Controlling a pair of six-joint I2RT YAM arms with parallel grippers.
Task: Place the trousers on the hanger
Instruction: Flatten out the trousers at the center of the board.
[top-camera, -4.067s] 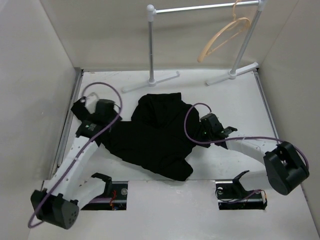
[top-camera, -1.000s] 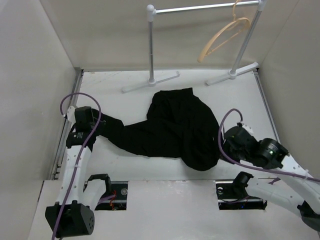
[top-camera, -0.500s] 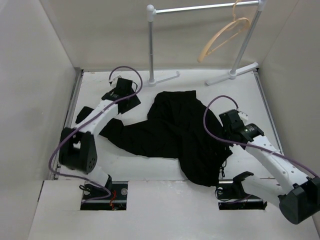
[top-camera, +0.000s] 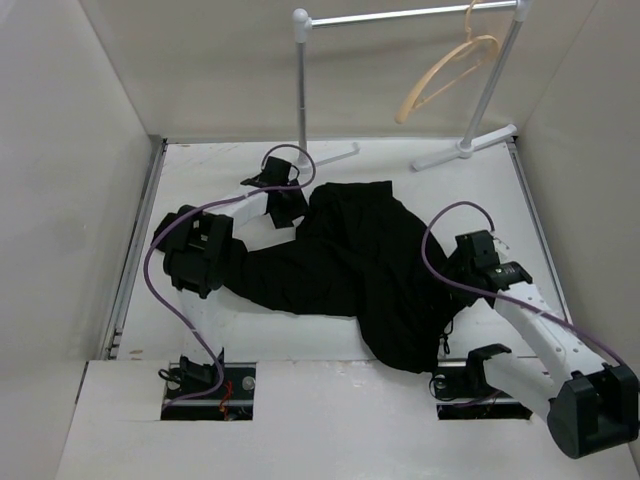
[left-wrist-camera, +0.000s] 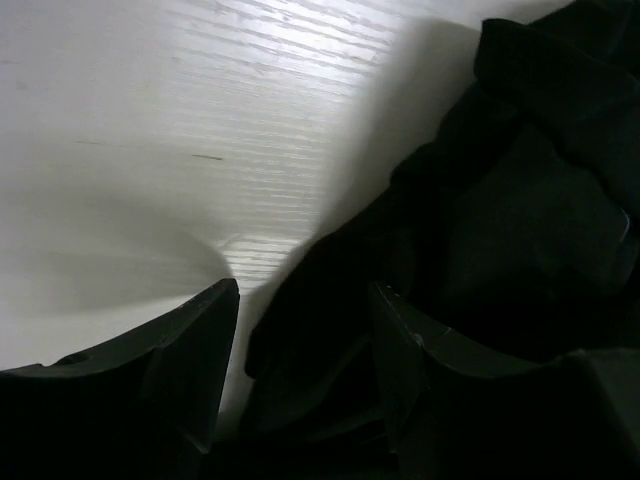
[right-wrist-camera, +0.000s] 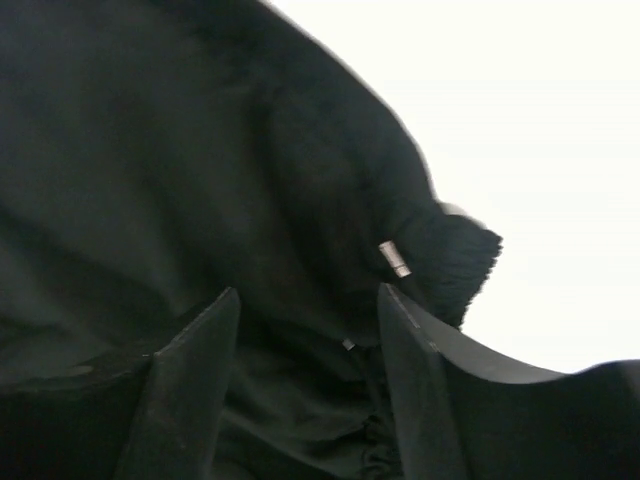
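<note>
Pale walls (top-camera: 60, 150), white table (top-camera: 480, 190) — seemingly wood-grained.

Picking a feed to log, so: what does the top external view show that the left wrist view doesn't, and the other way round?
Only the top external view: the hanger hooked on the rail at the back, and the trousers spread whole between the two arms. Only the left wrist view: the left hand up close, fingers apart, with the cloth's edge lying between them. Both: black trousers on the white table.
</note>
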